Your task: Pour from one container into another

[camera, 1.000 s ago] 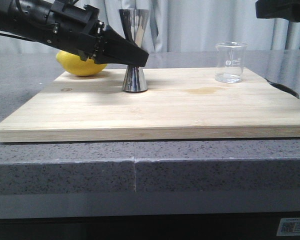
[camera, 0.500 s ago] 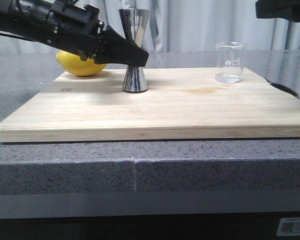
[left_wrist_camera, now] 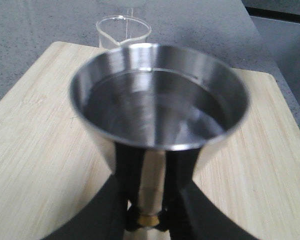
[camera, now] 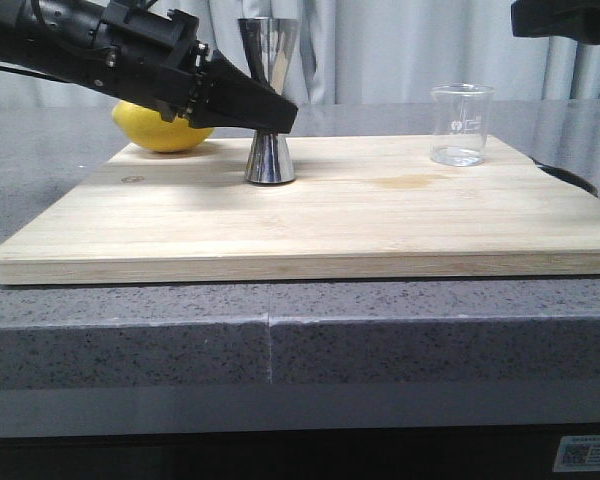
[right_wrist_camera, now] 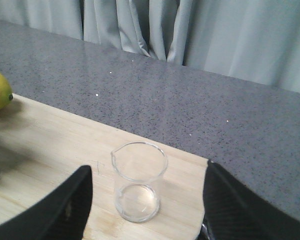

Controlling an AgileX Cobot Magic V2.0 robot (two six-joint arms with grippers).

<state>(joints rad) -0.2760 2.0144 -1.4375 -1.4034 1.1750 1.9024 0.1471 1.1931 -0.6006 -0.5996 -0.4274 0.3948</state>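
Left gripper (camera: 270, 112) reaching in low from the left, arm nearly level, fingers (left_wrist_camera: 112, 205) closed on the gold waist of the jigger (camera: 269, 100). Jigger upright on the cutting board (camera: 310, 215), left of centre, just right of the lemon (camera: 160, 128). Beaker (camera: 461, 124) upright near the board's far right corner, well apart from the jigger, seemingly empty, though hard to tell through clear glass. Right gripper (right_wrist_camera: 145, 205) raised above the beaker, fingers spread wide, gripping nothing.
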